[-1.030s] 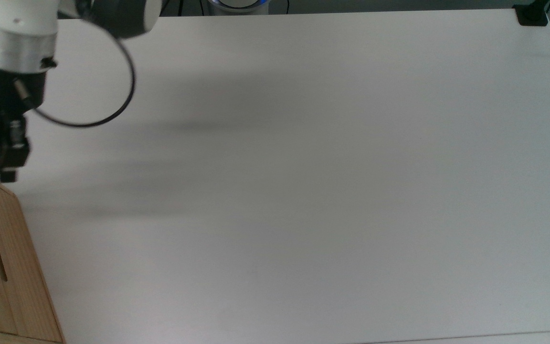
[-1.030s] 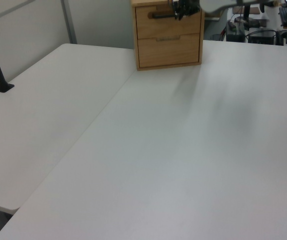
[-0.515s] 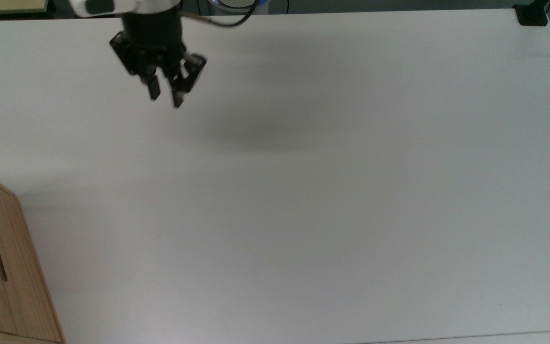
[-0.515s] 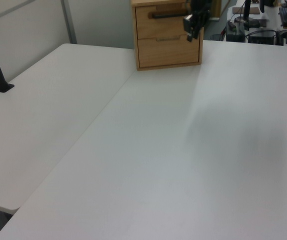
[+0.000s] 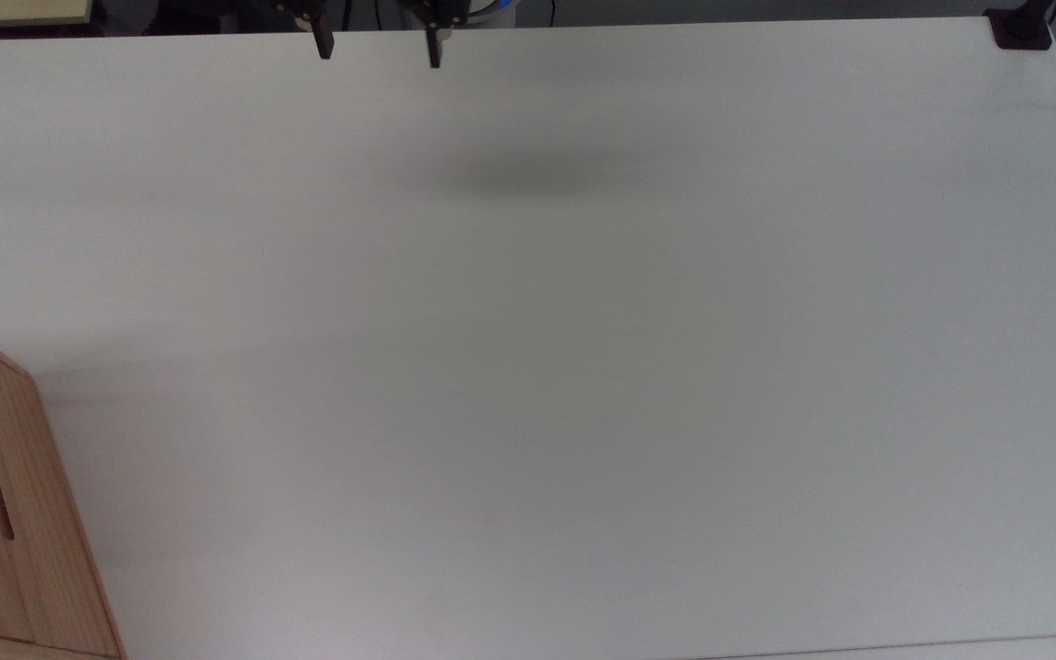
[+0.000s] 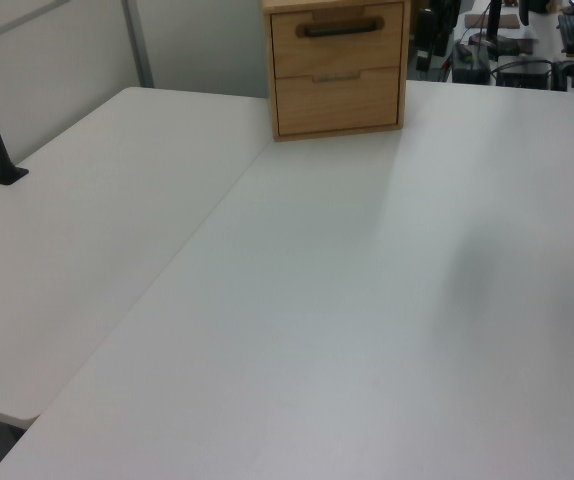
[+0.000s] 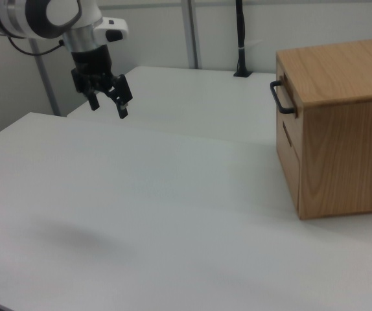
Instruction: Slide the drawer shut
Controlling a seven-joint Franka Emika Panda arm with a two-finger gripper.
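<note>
A: Where is the drawer [image 6: 337,37] now?
B: It is the upper one in the wooden cabinet [image 7: 341,123], at the far end of the worktop [image 5: 583,367] in the left view. Its front looks flush with the front below it, and the black handle [image 6: 341,28] sits close to the wood.
A: So the task is finished?
B: I judge yes, the drawer seems fully pushed in. Nothing is left, as far as I can see.
A: And the hand [image 7: 107,103]?
B: It hangs in the air well apart from the cabinet, fingers spread and holding nothing.
</note>
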